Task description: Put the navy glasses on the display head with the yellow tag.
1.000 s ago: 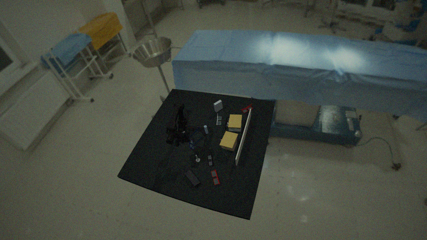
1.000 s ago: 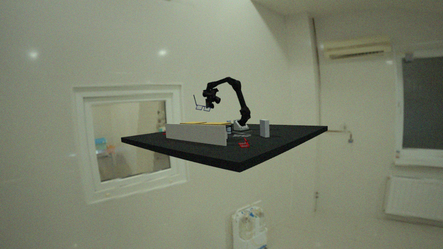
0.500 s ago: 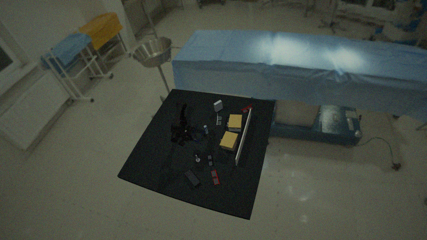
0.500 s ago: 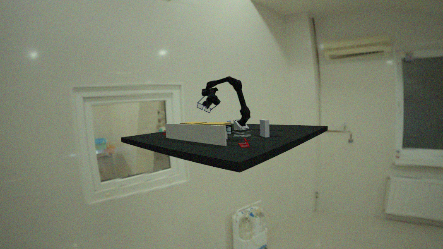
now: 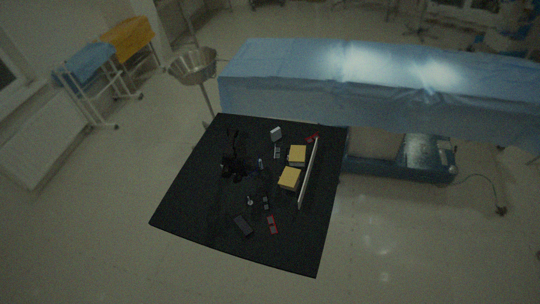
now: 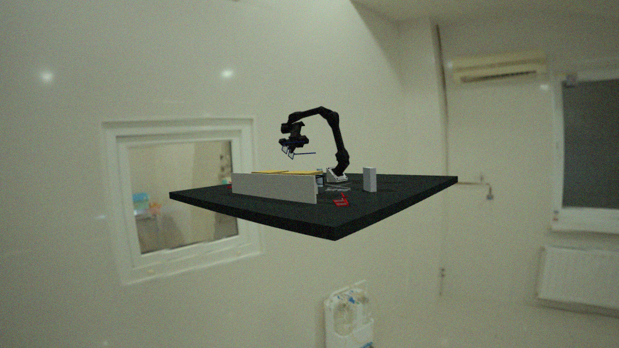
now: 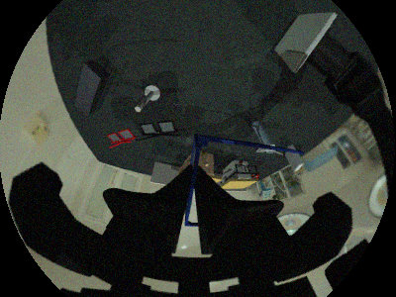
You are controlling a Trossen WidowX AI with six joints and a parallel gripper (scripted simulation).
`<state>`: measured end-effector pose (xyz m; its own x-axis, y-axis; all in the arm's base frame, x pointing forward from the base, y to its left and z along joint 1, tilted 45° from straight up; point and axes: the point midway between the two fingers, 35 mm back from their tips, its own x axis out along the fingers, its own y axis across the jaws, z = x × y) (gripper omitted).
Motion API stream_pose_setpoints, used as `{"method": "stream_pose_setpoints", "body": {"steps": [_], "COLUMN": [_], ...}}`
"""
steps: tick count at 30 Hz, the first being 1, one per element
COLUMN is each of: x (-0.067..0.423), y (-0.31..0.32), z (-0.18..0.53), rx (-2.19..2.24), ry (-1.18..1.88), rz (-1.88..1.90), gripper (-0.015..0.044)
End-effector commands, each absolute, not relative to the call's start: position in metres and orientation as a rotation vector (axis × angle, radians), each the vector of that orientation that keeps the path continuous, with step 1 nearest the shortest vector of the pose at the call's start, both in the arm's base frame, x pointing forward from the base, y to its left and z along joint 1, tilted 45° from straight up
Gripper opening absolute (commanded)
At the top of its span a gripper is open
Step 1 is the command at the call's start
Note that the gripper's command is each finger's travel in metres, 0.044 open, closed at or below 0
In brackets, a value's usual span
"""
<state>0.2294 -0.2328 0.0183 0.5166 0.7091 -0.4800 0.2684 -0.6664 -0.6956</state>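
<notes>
My gripper is shut on the navy glasses and holds them high above the black table. In the wrist view one thin blue temple runs out to the right and the frame runs down between my fingers. In the top-down view the arm is over the table's left middle, left of two yellow-topped display heads. I cannot make out their tags. From the side their tops show just above a white wall.
A long white wall stands right of the heads. Red glasses, grey glasses, a grey box, a dark box and a small cylinder are on the table.
</notes>
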Motion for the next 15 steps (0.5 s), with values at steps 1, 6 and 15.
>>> {"method": "stream_pose_setpoints", "body": {"steps": [1,6,15], "x": [0.232,0.236,0.243], "y": [-0.229,-0.222,-0.208], "z": [0.023,0.027,0.034], "rx": [-2.317,-2.460,-2.693], "ry": [-0.899,-1.066,-1.400], "rz": [1.048,1.028,0.950], "gripper": [0.0000,0.0000,0.0000]}}
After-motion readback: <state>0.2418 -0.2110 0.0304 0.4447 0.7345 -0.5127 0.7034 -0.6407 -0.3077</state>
